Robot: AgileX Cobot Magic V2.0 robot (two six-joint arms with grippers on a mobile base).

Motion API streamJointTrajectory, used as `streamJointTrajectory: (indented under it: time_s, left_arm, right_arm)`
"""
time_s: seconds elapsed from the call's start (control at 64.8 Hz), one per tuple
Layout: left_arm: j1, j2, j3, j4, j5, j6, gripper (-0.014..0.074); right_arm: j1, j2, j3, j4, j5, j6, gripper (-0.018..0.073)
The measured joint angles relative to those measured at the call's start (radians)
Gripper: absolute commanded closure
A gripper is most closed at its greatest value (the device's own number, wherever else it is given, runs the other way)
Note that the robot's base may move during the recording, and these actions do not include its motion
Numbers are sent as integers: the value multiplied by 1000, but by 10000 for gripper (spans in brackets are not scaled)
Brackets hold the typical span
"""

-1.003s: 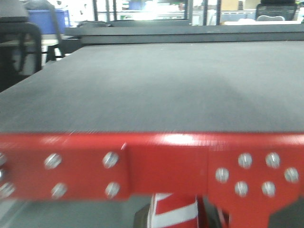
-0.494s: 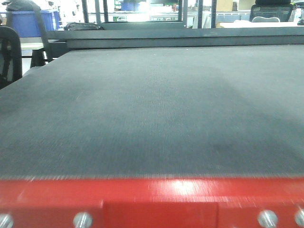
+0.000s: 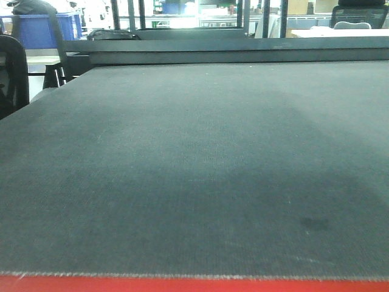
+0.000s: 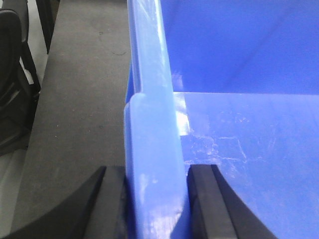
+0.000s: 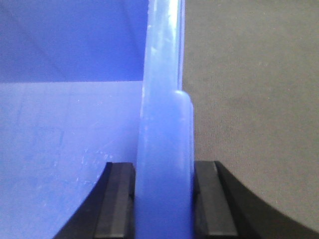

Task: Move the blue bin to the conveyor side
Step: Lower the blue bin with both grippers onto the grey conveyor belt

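The blue bin shows only in the wrist views, as a glossy blue wall with a thick rim. My left gripper is shut on its left rim, one black finger outside and the other inside. My right gripper is shut on the opposite rim in the same way. The conveyor, a dark grey woven belt with a thin red edge, fills the front view. The belt lies under the bin's outer sides. The bin is not in the front view.
A black chair stands left of the belt, also seen from the left wrist. Another blue crate sits far back left. A dark raised frame closes the belt's far end.
The front view has advanced over the belt: the red frame with its bolts has slid down to a thin strip at the bottom, and the belt now fills the frame.
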Motion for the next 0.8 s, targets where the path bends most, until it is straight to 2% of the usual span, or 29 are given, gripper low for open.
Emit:
streamJointTrajectory:
  time_s: [0.632, 0.802]
  left_arm:
    - [0, 0, 0, 0, -2, 0, 623]
    - [0, 0, 0, 0, -44, 0, 623]
  right_arm:
    - [0, 0, 0, 0, 0, 0, 646]
    - [0, 0, 0, 0, 0, 2, 646]
